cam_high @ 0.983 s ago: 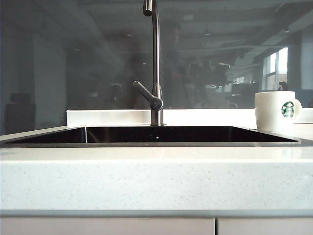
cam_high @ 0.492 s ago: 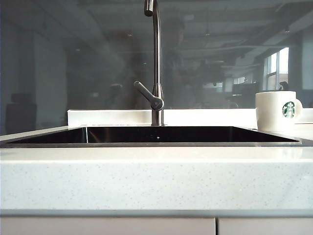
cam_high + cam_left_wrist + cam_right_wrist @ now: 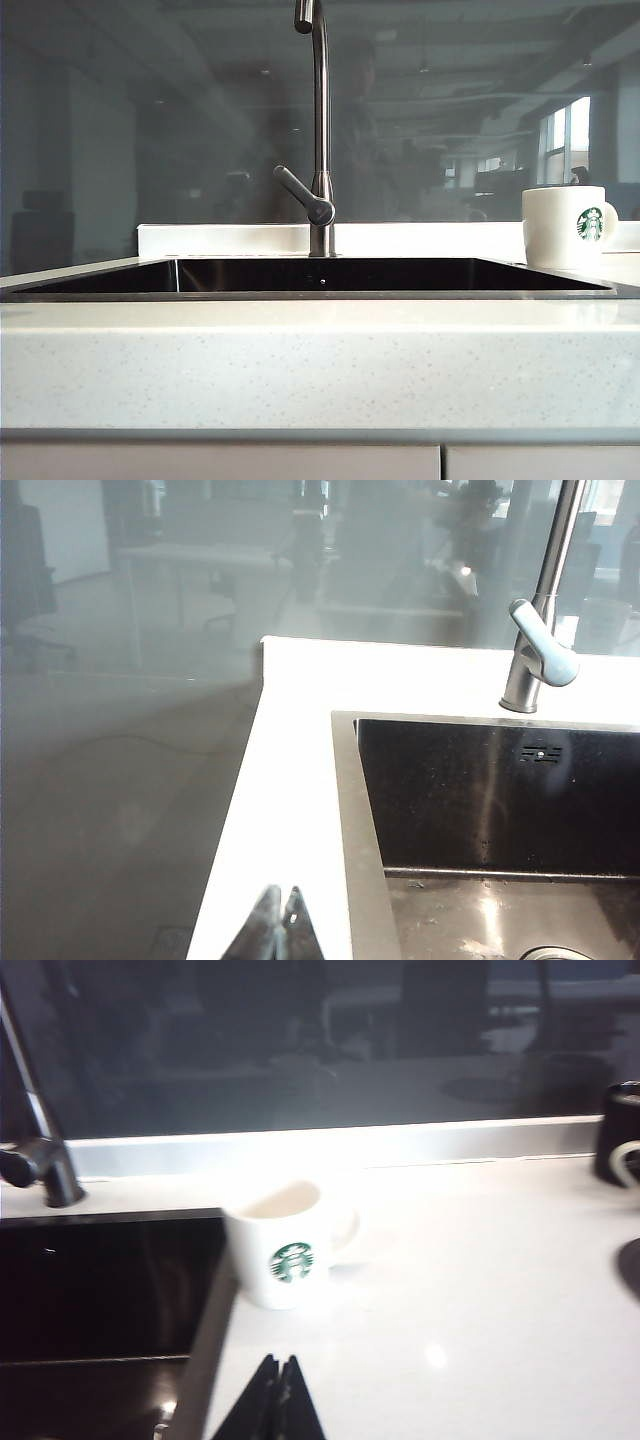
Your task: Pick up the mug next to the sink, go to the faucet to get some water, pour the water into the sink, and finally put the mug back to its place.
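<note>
1. My right gripper (image 3: 277, 1400) is pinched fully closed with nothing in it, hanging over the pale countertop (image 3: 480, 1290), aimed at the mug (image 3: 283, 1247) but well short of it
2. My left gripper (image 3: 278, 927) is likewise closed and empty, over the counter strip just beside the sink (image 3: 480, 810), on the far side from the mug
3. The mug stands upright just beside the sink's rim, logo toward me, on the counter
4. Judging by that, either nothing has begun or all is finished; I cannot tell which
5. Count: one mug, one sink, one faucet (image 3: 318, 130), two grippers, plus one dark cup (image 3: 620, 1147) at the counter's edge of my right wrist view
</note>
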`<state>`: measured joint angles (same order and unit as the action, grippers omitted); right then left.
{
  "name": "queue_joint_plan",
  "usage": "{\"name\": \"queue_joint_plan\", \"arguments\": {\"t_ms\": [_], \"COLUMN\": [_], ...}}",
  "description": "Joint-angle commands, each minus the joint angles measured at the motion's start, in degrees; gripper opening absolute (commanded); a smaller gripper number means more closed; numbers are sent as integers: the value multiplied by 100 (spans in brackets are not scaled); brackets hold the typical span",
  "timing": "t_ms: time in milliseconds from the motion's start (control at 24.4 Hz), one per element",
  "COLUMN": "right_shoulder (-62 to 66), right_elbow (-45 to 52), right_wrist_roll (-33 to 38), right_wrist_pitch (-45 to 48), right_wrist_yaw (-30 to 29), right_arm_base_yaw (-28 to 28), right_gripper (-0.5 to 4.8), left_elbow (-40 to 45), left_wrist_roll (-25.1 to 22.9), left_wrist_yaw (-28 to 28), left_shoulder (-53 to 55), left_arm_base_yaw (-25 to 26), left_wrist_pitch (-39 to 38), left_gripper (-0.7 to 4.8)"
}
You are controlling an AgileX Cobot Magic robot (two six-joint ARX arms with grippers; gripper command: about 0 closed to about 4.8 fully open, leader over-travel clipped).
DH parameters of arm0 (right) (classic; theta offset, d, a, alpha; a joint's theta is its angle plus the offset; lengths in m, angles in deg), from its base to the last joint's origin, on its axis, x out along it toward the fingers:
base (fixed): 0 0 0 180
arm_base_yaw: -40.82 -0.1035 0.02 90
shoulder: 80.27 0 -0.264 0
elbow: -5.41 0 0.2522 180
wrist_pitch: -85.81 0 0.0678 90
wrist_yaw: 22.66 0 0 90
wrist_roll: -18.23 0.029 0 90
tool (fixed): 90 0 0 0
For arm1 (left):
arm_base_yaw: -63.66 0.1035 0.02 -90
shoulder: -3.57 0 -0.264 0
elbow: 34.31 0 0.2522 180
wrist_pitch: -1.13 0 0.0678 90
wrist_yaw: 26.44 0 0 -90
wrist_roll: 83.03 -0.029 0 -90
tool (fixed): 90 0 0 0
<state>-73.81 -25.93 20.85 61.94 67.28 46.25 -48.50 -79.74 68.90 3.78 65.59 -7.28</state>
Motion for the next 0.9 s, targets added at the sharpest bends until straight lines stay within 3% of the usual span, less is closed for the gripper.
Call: {"name": "queue_joint_plan", "arguments": {"t_ms": [41, 369, 574, 901], "right_shoulder": [-422, -656, -656, -656], "right_elbow": [719, 1751, 1753, 1753], "right_wrist_roll": [476, 326, -269, -254], "right_wrist_pitch": [841, 1204, 988, 1871], "right_wrist_yaw": [-63, -245, -92, -114], "right_arm_base_yaw": [-90, -293, -293, -297], "right_gripper": [-6, -6, -6, -6], "left_elbow": [-15, -15, -15, -15], "left_wrist_roll": [13, 15, 13, 15], "left_wrist_yaw": [-15, -13, -15, -15], "left_shoulder": [2, 2, 2, 2], "left_arm_base_yaw": [9, 9, 9, 9], "left_wrist_pitch": [66, 26, 24, 24], "left_gripper": [-5, -5, -5, -5]}}
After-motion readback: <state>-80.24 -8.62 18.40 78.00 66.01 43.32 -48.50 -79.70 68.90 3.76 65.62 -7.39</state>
